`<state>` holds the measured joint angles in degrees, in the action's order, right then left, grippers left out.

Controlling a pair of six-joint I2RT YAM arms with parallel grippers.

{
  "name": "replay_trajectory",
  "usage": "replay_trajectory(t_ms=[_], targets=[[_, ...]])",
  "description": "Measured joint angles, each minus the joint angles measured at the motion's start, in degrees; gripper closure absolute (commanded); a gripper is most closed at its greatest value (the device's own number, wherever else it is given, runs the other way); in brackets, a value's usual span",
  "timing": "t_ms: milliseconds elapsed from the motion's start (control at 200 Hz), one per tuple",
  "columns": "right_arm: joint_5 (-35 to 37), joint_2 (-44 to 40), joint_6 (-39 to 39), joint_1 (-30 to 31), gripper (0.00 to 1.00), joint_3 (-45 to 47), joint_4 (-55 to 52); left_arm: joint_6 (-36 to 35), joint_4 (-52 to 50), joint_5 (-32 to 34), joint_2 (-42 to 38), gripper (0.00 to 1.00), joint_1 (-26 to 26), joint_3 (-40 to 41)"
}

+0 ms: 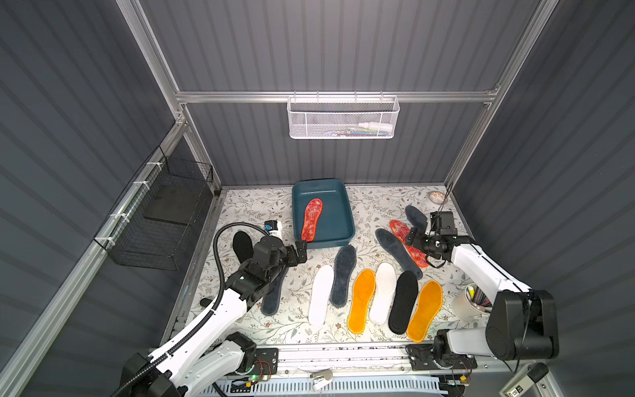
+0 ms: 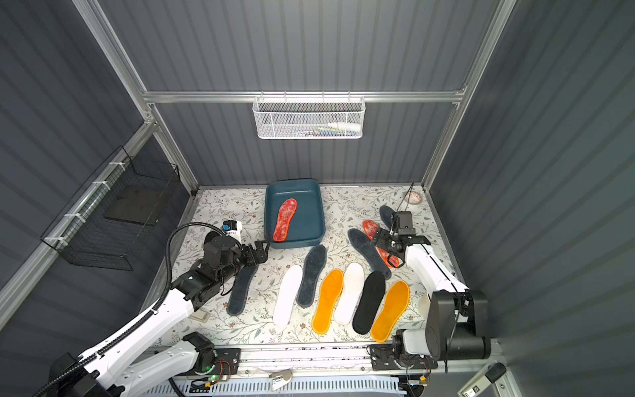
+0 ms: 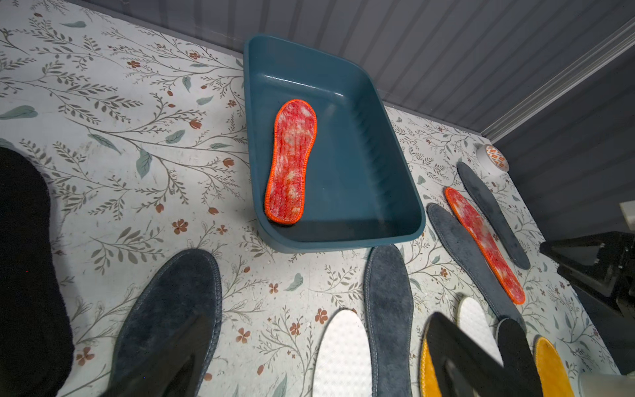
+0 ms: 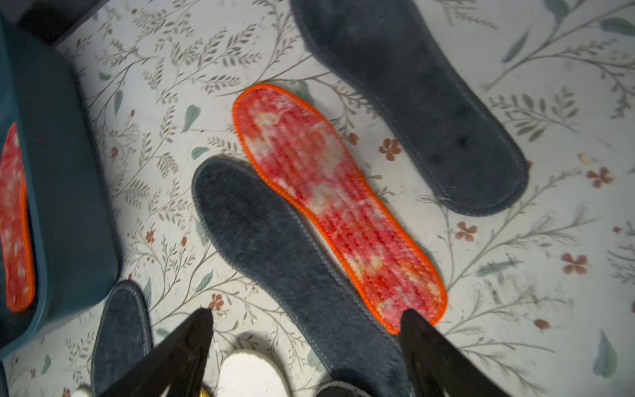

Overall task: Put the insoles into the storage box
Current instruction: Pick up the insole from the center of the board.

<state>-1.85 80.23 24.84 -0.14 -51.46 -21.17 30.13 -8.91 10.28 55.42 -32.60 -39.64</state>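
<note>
Clock faces are read on the table [image 1: 247, 206] in both top views, 12 at the back wall.

The box [image 1: 338, 220] stands at 12, close to the wall. 1 red insole [image 1: 312, 220] lies flat inside it, along its 9 o'clock wall. The other 11 insoles are on the table.

At 3 a second red insole [image 4: 336, 206] lies with a grey insole [image 4: 275, 247] touching its long edge and a far grey insole [image 4: 412, 103] apart on its other side. From 7 to 5 runs a row of 7: a left grey insole [image 1: 272, 299] partly under the left arm, a white insole [image 1: 321, 295], a middle grey insole [image 1: 343, 275], a yellow insole [image 1: 361, 300], a second white insole [image 1: 383, 292], a black insole [image 1: 403, 302] and a second yellow insole [image 1: 425, 311]. A second black insole [image 1: 241, 244] lies at 9, partly hidden by the left arm.

The left gripper [image 1: 301, 251] hangs just off the box's 7 o'clock corner; its fingers [image 3: 460, 347] are spread wide with nothing between them. The right gripper [image 1: 411, 239] is over the insoles at 3. Its fingers [image 4: 433, 347] stand wide apart and empty, 1 tip over an end of the second red insole, the other over bare table beside the grey insole; neither tip touches.
</note>
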Motion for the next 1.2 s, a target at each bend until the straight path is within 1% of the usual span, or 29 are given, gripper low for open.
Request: replay_trajectory(t_ms=[60, 200, 420, 831, 1201], targets=[[0.3, 2.3, -0.4, -1.6, 0.27, -1.4, 0.1, 0.0, 0.1, -0.4, 0.0, 0.00, 0.0, 0.0], [0.8, 8.2, -1.4, -4.3, 0.32, -5.0, 0.5, 0.0, 0.4, -0.9, -0.2, 0.00, 0.0, 0.0], [0.7, 14.4, -2.5, -4.9, 0.43, -8.9, 1.4, 0.0, 1.0, -1.0, -0.7, 0.00, 0.0, 0.0], [-0.6, 21.6, -3.7, -4.9, 0.42, -13.7, 1.6, 0.0, 0.9, -1.0, -0.8, 0.00, 0.0, 0.0], [-1.9, 26.3, -4.1, -4.8, 0.41, -18.3, -3.4, 0.0, 0.9, -1.0, -0.8, 0.00, 0.0, 0.0]])
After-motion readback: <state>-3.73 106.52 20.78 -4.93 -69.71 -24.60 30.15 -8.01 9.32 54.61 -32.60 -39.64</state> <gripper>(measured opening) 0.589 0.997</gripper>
